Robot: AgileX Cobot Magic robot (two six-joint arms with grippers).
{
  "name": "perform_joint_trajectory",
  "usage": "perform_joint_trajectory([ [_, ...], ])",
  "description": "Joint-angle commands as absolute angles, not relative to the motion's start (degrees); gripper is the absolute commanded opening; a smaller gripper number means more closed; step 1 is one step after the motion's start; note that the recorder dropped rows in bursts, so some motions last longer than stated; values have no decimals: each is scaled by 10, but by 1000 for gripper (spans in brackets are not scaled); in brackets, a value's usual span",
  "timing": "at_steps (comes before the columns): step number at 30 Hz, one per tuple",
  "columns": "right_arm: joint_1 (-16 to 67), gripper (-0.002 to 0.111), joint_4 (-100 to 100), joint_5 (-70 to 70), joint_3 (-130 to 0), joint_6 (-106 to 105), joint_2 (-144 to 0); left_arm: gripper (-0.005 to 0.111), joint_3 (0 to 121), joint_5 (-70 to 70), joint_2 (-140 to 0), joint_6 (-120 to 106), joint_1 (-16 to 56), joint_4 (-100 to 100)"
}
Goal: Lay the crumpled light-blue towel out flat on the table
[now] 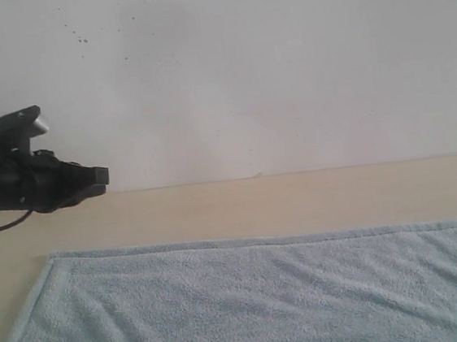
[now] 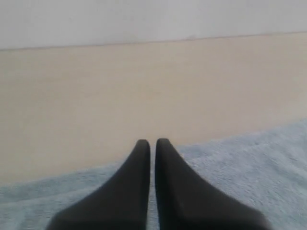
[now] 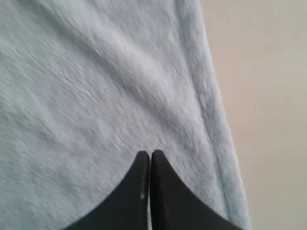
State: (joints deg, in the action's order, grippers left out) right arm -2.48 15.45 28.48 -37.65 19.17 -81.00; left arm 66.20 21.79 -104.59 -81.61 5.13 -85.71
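Towel lies almost flat on desk, lower frame, faintly creased; left claw and right claw closed, empty.

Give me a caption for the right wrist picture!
Right gripper, jaws shut, over the fluffy blue towel on the beige table.

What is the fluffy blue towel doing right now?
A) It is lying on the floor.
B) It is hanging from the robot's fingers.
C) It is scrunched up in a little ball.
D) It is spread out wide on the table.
D: the towel lies opened out wide over the table, its far edge straight, with only soft wrinkles in it.
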Motion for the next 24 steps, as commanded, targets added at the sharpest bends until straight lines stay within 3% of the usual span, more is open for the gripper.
perform_joint_trajectory([
  [1,-28,0,60,183,-367,98,-752,4,605,77,-936,-819,53,-890],
  [9,-27,0,17,-14,-264,174,-649,4,418,-135,-720,-779,53,-878],
  [14,17,0,71,-91,-206,92,-485,4,313,-155,-541,-590,53,-670],
  [24,140,0,70,13,-185,19,-220,4,168,-80,-143,-636,53,-575],
])
